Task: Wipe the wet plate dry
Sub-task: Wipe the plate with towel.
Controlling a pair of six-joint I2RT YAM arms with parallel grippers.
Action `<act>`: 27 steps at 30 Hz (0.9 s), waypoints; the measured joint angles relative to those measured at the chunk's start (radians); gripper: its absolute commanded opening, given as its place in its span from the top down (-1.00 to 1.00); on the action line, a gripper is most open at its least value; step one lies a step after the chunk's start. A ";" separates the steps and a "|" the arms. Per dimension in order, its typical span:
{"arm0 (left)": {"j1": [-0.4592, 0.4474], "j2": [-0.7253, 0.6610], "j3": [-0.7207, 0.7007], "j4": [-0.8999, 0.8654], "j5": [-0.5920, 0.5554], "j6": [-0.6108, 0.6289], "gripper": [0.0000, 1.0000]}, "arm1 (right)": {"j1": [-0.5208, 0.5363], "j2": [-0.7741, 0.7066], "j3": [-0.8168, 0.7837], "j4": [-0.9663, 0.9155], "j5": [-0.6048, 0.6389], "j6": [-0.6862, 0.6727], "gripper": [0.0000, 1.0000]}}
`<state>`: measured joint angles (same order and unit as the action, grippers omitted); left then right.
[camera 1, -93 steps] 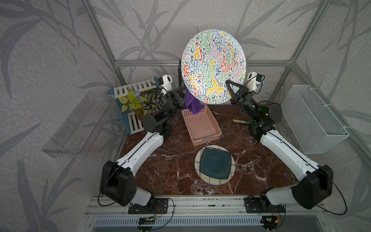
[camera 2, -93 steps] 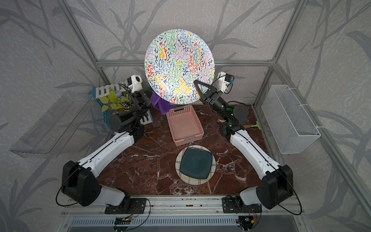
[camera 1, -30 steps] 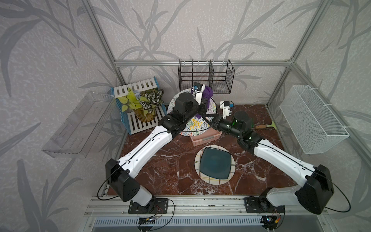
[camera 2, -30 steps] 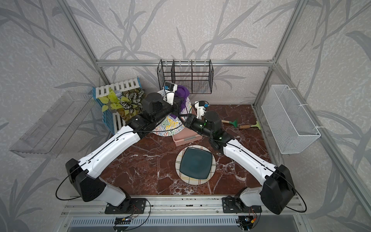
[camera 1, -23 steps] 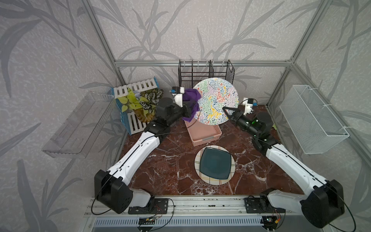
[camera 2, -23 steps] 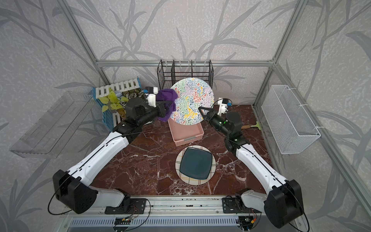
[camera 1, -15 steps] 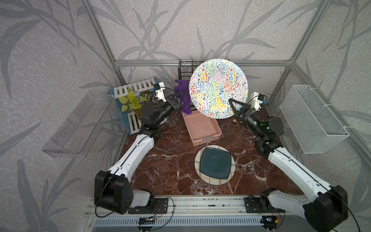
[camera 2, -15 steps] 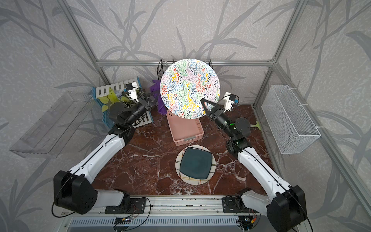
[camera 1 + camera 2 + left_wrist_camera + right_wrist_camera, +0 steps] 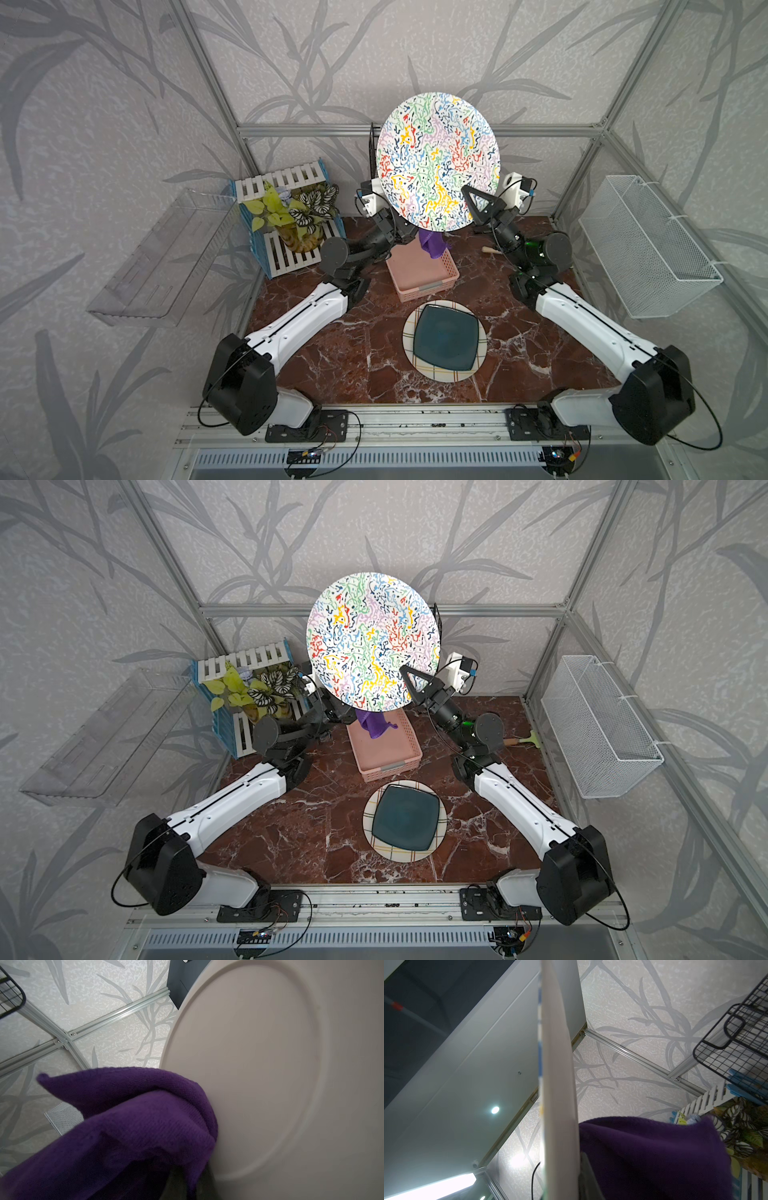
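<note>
The plate [image 9: 436, 160] [image 9: 372, 640], round with a many-coloured squiggle pattern, is held up high on edge, its face toward both top views. My right gripper [image 9: 473, 201] [image 9: 409, 679] is shut on its lower right rim; the right wrist view shows the rim [image 9: 558, 1084] edge-on. My left gripper [image 9: 187, 1187] is shut on a purple cloth [image 9: 135, 1126] [image 9: 654, 1157] and presses it against the plate's plain back [image 9: 259, 1064]. In both top views the left gripper is hidden behind the plate, and only a fold of cloth [image 9: 432, 245] [image 9: 374, 725] hangs below it.
A pink basket [image 9: 419, 274] sits under the plate. In front of it a dark square plate lies on a checked round plate [image 9: 444, 340]. A potted plant in a slatted crate [image 9: 291, 216] stands left, a white wire basket [image 9: 648, 245] right, a clear shelf [image 9: 166, 257] far left, and a wooden-handled brush [image 9: 490, 249] at the back.
The plate rose from low over the pink basket to high and upright. My left gripper carried the cloth from the plate's left side to behind it.
</note>
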<state>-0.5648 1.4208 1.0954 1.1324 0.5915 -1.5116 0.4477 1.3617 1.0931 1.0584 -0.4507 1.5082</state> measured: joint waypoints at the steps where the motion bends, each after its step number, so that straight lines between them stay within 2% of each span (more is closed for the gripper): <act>1: 0.001 0.000 -0.004 0.006 0.000 -0.003 1.00 | -0.001 0.006 0.008 0.000 -0.005 0.004 1.00; 4: 0.055 -0.002 -0.002 0.005 0.011 -0.005 1.00 | 0.018 0.026 0.010 -0.005 -0.007 0.008 1.00; 8: 0.105 0.008 0.069 -0.025 0.011 -0.003 1.00 | 0.092 0.026 -0.043 0.014 0.038 0.004 1.00; 12: 0.051 0.058 0.147 0.015 -0.002 -0.020 1.00 | 0.127 0.014 -0.055 0.086 0.058 -0.008 1.00; 15: -0.017 0.093 0.156 0.052 -0.006 -0.035 1.00 | 0.101 0.011 -0.025 0.099 0.057 -0.009 1.00; 18: -0.043 0.095 0.116 0.080 -0.011 -0.044 1.00 | 0.058 0.013 0.002 0.094 0.057 -0.001 1.00; 23: 0.062 0.032 0.085 0.027 0.006 -0.023 1.00 | 0.040 0.019 -0.004 0.040 0.049 0.011 1.00; 27: 0.157 -0.011 0.119 0.006 -0.002 -0.009 1.00 | 0.103 0.020 -0.037 0.043 0.053 0.011 1.00</act>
<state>-0.4080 1.4094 1.2140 1.1385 0.5892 -1.5204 0.5510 1.3815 1.0565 1.1019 -0.3981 1.5188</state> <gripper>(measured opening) 0.064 0.118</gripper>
